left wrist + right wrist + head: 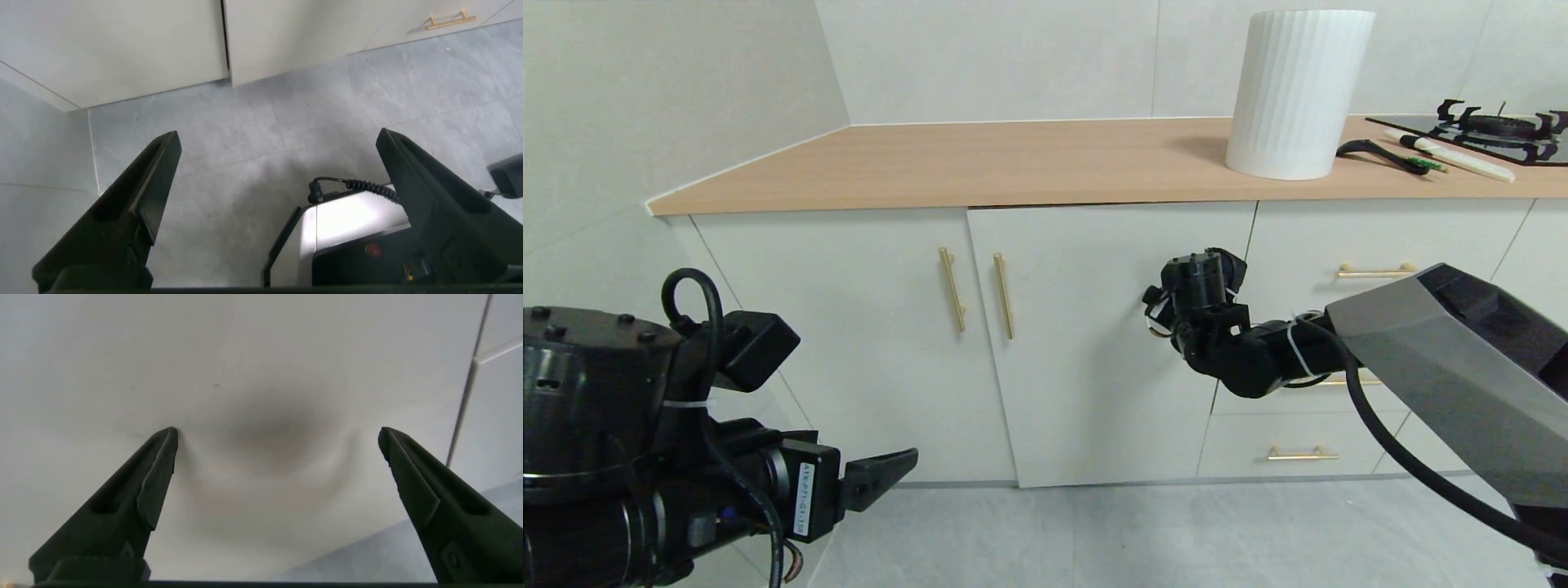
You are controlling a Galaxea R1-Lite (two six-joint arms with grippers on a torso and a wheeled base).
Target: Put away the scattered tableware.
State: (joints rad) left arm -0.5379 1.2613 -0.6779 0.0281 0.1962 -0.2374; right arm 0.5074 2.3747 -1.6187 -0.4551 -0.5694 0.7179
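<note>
On the wooden countertop (1013, 163) at the far right lie a black-handled utensil (1380, 153), a small green-tipped piece (1425, 163) and a long white utensil (1454, 157). A tall white ribbed holder (1298, 90) stands upright beside them. My right gripper (1192, 286) is below the counter, close against a white cabinet door (270, 384). In the right wrist view this gripper (278, 433) is open and holds nothing. My left gripper (886, 472) hangs low at the left over the grey floor (245, 147). The left wrist view shows it (278, 139) open and holding nothing.
A black gas hob (1503, 126) sits at the counter's far right end. Cabinet doors with gold bar handles (1003, 296) fill the front, and drawers with gold handles (1376, 269) are at the right. The door in front of the right gripper looks slightly ajar.
</note>
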